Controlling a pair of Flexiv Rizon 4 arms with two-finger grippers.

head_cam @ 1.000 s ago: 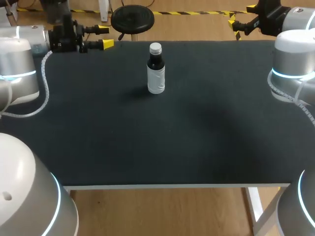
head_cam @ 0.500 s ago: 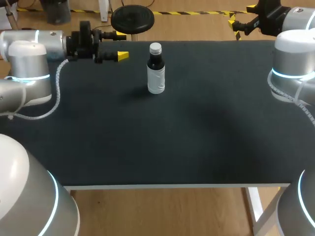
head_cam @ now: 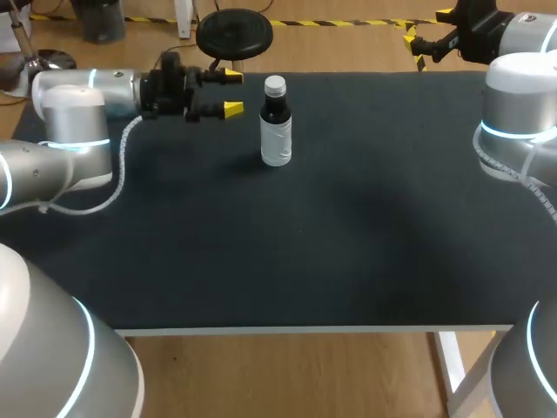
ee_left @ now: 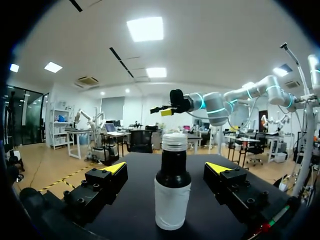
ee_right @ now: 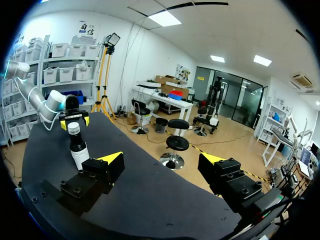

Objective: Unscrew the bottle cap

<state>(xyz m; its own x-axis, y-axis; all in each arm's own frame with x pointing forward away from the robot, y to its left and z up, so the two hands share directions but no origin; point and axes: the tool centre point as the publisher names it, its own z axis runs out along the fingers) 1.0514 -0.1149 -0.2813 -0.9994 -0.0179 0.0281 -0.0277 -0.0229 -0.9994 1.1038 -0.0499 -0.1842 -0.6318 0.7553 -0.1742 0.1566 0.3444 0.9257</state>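
Progress on the unscrewing, as we are judging it, is sitting at the very start: the cap (head_cam: 275, 84) is resting fully on the neck of the bottle (head_cam: 276, 131), and neither gripper is touching either one. The bottle, dark with a pale label around its lower body, is standing upright on the black table (head_cam: 348, 218), near the far edge and about midway across. Its long axis is running vertically and the cap is pointing straight up. We are holding the left gripper (head_cam: 231, 93) just beside the bottle on its left, level with the neck and cap, with its fingers spread wide and gripping nothing. In the left wrist view the bottle is standing ahead of it, centred between the two yellow tips and apart from both. We are keeping the right gripper (ee_right: 161, 161) well apart, off past the far right corner, its fingers likewise spread and empty. Bracing the body, gripping the cap and turning it are all remaining, in our judgement.
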